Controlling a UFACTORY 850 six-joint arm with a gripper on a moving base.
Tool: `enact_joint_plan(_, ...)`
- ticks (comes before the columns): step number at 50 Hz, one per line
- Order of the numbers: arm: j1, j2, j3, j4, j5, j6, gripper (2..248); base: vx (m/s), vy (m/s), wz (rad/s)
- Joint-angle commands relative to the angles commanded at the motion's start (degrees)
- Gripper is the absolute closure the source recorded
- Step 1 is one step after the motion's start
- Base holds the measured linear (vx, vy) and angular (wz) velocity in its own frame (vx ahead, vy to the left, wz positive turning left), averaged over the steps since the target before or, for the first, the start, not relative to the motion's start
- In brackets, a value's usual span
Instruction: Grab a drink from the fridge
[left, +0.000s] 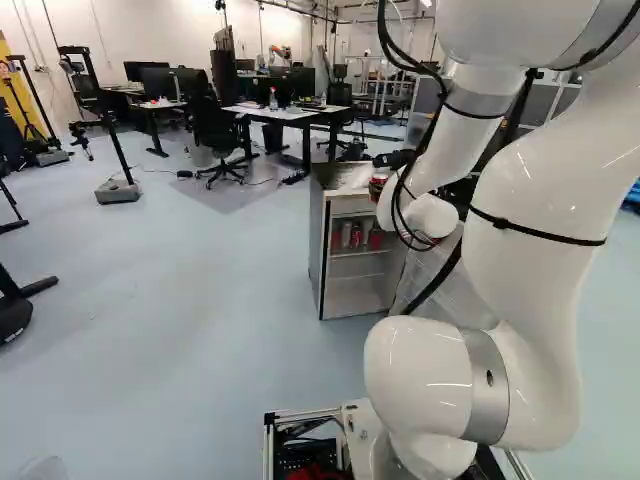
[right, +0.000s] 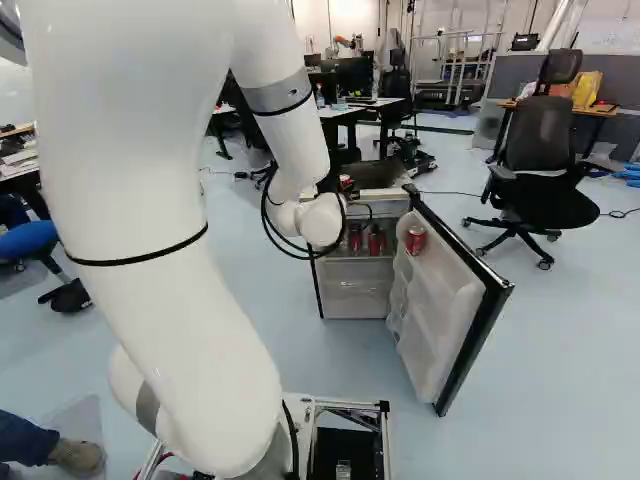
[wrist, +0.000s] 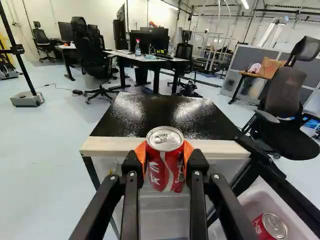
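Closest to the wrist camera, the fingers of the pincer (left: 378, 183) are clamped on the red can (wrist: 165, 165), an orange pad (wrist: 141, 156) to each side and its silver top upward. It hangs upright before the pale front edge of the fridge (wrist: 155, 112), with another can (wrist: 270, 226) lower, in the open door (right: 430, 320). Behind, the white arm (right: 160, 200) climbs from its base joint, and its forearm slopes down ahead to the wrist near the fridge's top.
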Motion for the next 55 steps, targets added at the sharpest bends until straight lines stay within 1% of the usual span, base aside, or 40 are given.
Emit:
enact_joint_plan(34,0.83,0.81,-4.16,0.00,-2.33,0.00,156,0.000,0.000,0.000)
enact_joint_plan(55,1.38,-1.84,-7.16,0.00,-3.73,0.00,156,0.000,0.000,0.000)
